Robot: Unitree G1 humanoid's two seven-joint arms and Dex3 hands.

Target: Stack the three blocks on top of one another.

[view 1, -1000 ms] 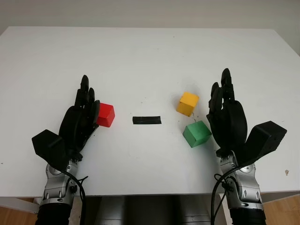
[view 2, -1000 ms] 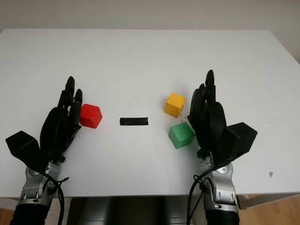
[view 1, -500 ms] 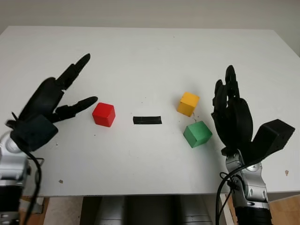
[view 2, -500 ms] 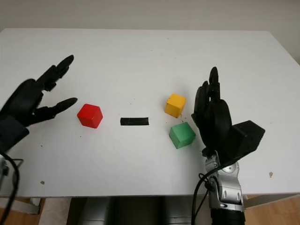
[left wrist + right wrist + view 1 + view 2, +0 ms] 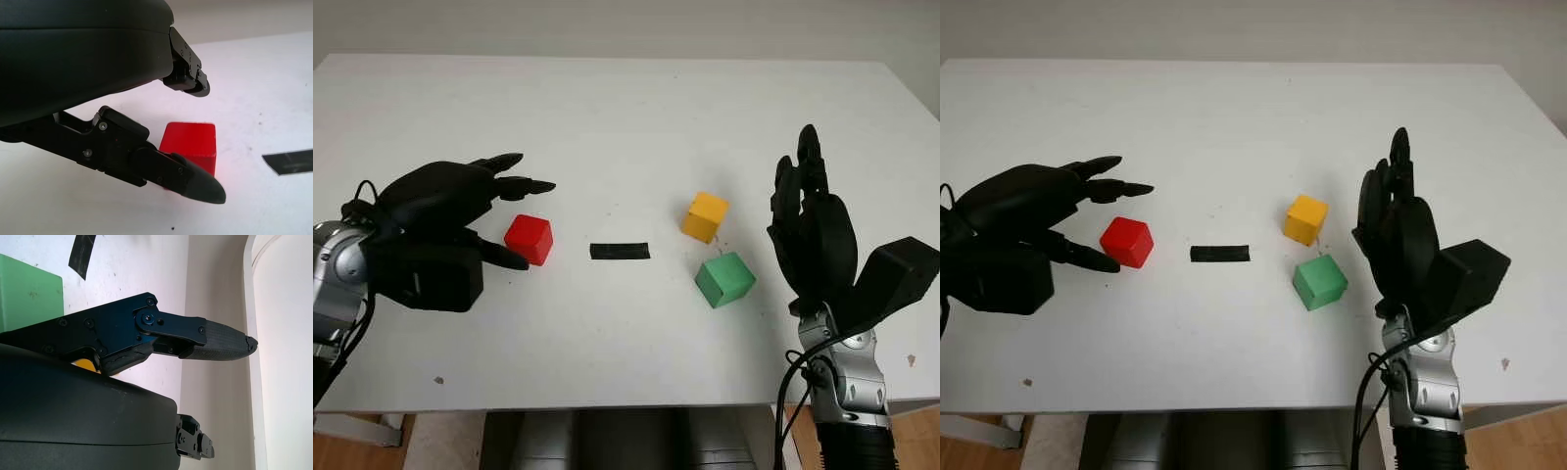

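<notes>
left hand (image 5: 460, 211) wide, holding nothing, fingers flanking red block (image 5: 530, 239) toward table's left edge, probably pre-grasp | right hand (image 5: 813, 240) open beside green block (image 5: 724, 279), yellow block (image 5: 706, 215)

The black three-finger left hand (image 5: 445, 220) reaches in open from the left side, palm turned sideways, while the black right hand (image 5: 815, 240) stands open and upright at the right.

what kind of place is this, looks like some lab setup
Probably a robot test bench: a plain white table holding three small coloured cubes, red, yellow and green, a black tape strip as marker, and a black robot hand at each side, left, right.
</notes>
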